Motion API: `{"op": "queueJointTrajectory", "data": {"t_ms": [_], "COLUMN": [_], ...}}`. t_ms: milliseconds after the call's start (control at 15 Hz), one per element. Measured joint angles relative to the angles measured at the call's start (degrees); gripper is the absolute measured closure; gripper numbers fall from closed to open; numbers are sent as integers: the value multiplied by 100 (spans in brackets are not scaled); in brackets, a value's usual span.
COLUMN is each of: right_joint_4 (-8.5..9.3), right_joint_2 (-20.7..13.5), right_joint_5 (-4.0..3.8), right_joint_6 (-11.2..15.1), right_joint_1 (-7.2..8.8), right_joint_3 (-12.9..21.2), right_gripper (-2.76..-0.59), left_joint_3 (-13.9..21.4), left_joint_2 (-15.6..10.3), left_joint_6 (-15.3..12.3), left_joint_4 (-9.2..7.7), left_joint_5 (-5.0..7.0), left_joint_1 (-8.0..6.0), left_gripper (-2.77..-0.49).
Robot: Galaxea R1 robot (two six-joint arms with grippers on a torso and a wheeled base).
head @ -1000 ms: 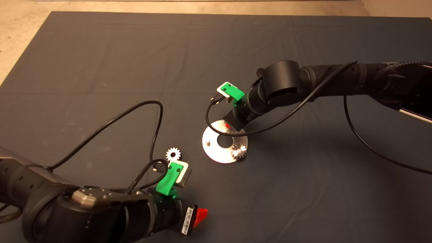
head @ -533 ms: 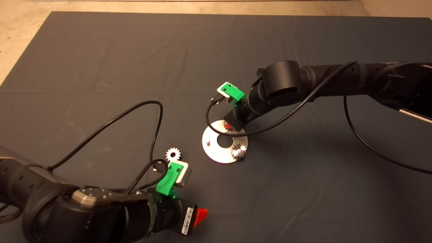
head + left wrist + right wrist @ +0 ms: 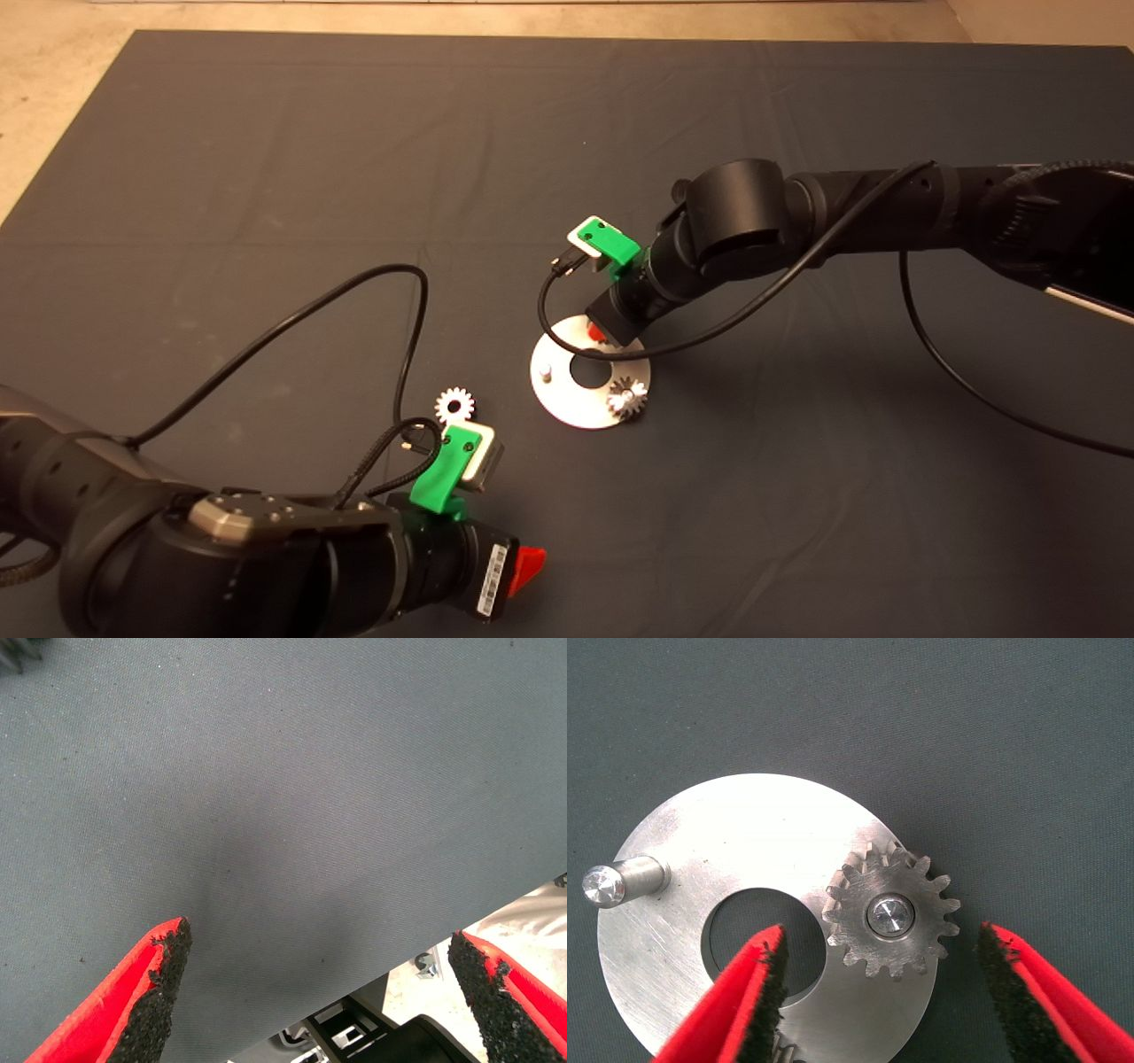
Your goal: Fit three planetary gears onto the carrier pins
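Two gears are sitting on pins, as we are reading it, and one is lying loose; working across from our left arm's side. The left gripper (image 3: 530, 564) is waiting low over the mat (image 3: 266, 177) near its front edge, its fingers (image 3: 155, 992) spread wide with nothing between them but bare cloth; it is touching nothing. Just beyond it, the loose gear (image 3: 454, 405) is lying flat on the mat, close beside the disc (image 3: 567, 403) but apart from it. On the disc, the empty pin (image 3: 547, 371) is standing upright on the side nearest that gear; the seated gear (image 3: 626, 397) is resting at the disc's front right rim. The right gripper (image 3: 877, 992) is hovering over the disc's far side; its fingers (image 3: 757, 1001) are standing well apart either side of the placed gear (image 3: 891, 913), which is sitting down over its pin and touched by neither pad. We are judging the second fitting as just finished and the release made; the third remains. The next move is calling for a clean lift straight off without brushing the teeth, then a pickup of the loose gear, most handily by the left gripper, with the bore lined squarely over the empty pin.
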Motion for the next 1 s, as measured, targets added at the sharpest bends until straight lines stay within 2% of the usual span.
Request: {"op": "queueJointTrajectory", "data": {"t_ms": [200,333,400,667,867,1000], "right_joint_4": [0,0,0,0,0,2], "right_joint_2": [0,-4,-25,-129,-366,-734], "right_joint_5": [-16,-78,-105,-124,-121,-105], "right_joint_6": [0,0,0,0,30,52], "right_joint_1": [2,2,2,2,5,38], "right_joint_3": [45,87,149,302,643,1061], "right_gripper": [-161,-161,-171,-201,-206,-206], "left_joint_3": [0,0,0,0,0,0], "left_joint_2": [0,0,0,2,2,0], "left_joint_6": [0,0,0,0,0,0], "left_joint_4": [-1,-1,0,1,0,-1], "left_joint_5": [1,1,-1,1,-1,1], "left_joint_1": [0,0,0,0,0,0], "left_gripper": [-207,-207,-207,-207,-207,-207]}}
